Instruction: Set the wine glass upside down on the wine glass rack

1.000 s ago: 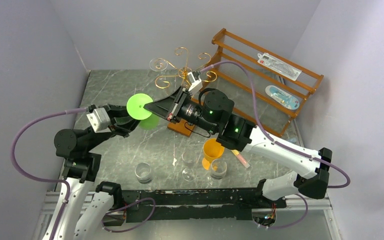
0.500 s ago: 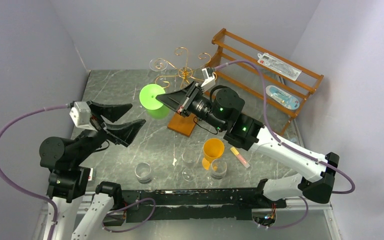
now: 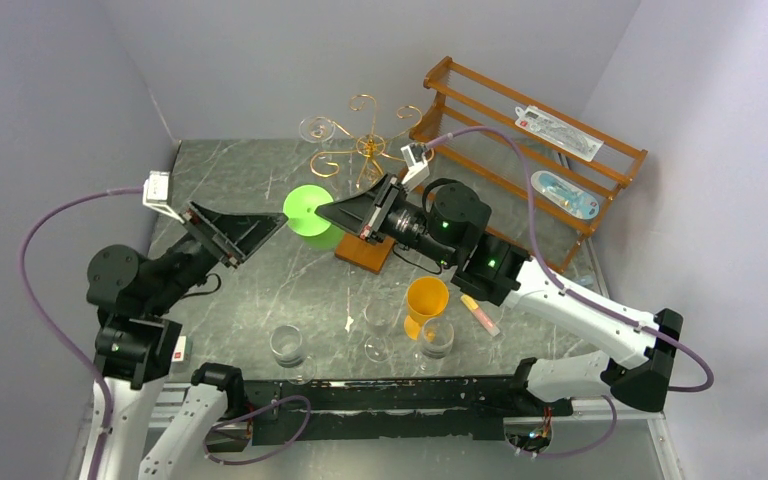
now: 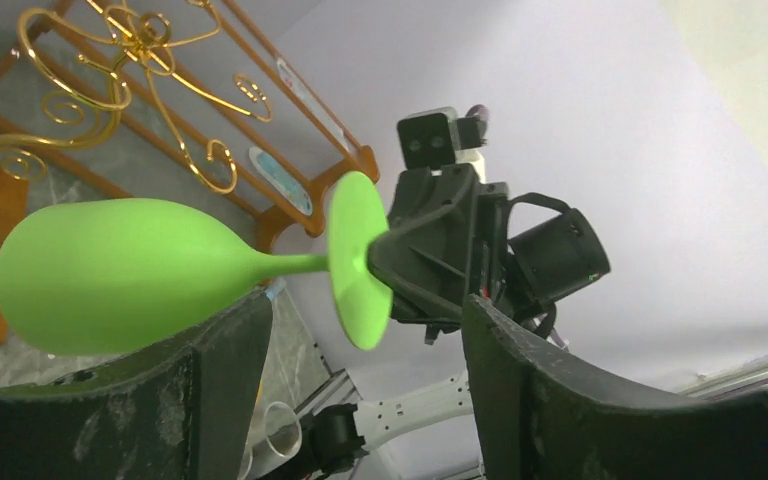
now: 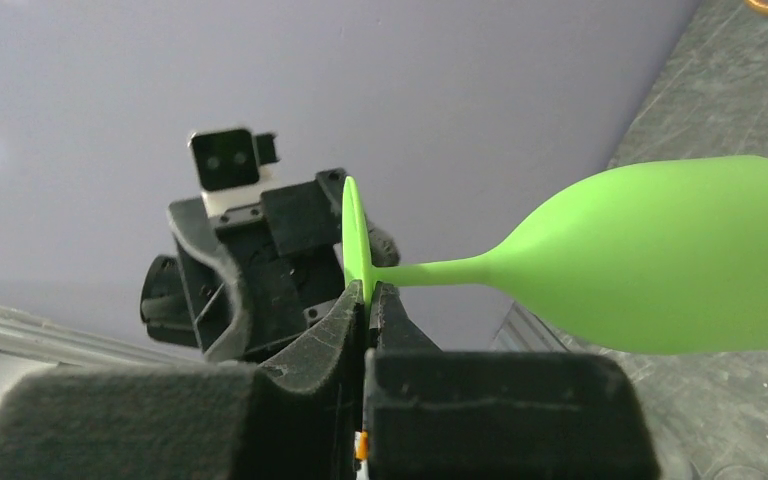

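1. Right tool (image 5: 368, 296) — pinched tight on the foot of the green wine glass (image 5: 660, 262), held upside down above the worktop (image 3: 260, 300), near the wine glass rack (image 3: 365, 150).
2. Left tool (image 3: 258, 238) — spread wide, empty, just beside the glass.

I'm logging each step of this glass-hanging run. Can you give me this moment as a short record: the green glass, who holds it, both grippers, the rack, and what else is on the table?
glass: green wine glass, in the air, stem about upright, already upside down
held by: right gripper, shut on the glass's foot
other arm: left gripper, open, clear of the glass
rack: gold wire rack, behind the glass; the glass is not on it
nearby: orange cup and clear glasses at the near edge
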`<act>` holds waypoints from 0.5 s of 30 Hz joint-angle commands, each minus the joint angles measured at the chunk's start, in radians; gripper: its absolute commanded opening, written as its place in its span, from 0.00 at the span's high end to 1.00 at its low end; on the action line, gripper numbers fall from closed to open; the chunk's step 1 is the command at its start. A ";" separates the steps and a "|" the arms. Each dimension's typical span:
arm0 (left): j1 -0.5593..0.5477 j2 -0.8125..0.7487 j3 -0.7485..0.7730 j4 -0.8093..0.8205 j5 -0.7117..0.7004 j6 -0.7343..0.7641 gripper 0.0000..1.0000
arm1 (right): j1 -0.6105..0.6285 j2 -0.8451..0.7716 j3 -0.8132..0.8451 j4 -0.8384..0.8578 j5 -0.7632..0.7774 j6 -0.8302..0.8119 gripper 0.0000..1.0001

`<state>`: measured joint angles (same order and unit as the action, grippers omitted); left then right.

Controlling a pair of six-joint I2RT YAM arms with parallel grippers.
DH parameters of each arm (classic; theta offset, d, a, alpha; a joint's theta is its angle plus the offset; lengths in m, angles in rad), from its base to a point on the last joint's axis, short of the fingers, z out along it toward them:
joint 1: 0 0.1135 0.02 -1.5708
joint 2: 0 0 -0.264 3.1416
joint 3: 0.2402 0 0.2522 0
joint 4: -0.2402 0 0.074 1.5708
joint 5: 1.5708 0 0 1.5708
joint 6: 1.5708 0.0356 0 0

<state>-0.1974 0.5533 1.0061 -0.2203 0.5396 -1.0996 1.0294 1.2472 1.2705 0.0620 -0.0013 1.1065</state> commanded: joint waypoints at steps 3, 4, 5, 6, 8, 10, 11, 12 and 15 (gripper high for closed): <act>0.001 0.081 0.031 -0.041 0.100 -0.027 0.41 | -0.006 0.002 -0.004 0.019 -0.053 -0.029 1.00; 0.001 0.086 0.028 -0.037 0.114 -0.013 0.43 | -0.006 0.006 -0.003 0.017 -0.057 -0.028 1.00; 0.001 0.088 0.020 -0.018 0.130 -0.009 0.45 | -0.007 0.010 -0.003 0.016 -0.060 -0.028 1.00; 0.001 0.091 0.007 0.001 0.147 -0.012 0.46 | -0.007 0.013 -0.005 0.019 -0.066 -0.026 1.00; 0.001 0.095 -0.023 0.049 0.183 -0.029 0.52 | -0.008 0.017 -0.006 0.022 -0.077 -0.025 1.00; 0.001 0.104 -0.046 0.102 0.204 -0.049 0.60 | -0.009 0.020 -0.007 0.019 -0.085 -0.027 1.00; 0.001 0.107 -0.054 0.122 0.210 -0.060 0.66 | -0.010 0.020 -0.005 0.013 -0.087 -0.030 1.00; 0.001 0.109 -0.061 0.133 0.211 -0.066 0.72 | -0.012 0.021 -0.005 0.005 -0.087 -0.033 1.00; 0.001 0.117 -0.066 0.152 0.205 -0.066 0.94 | -0.018 0.016 -0.011 -0.008 -0.089 -0.048 1.00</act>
<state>-0.1974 0.6609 0.9546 -0.1429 0.6926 -1.1473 1.0252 1.2667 1.2701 0.0582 -0.0704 1.0859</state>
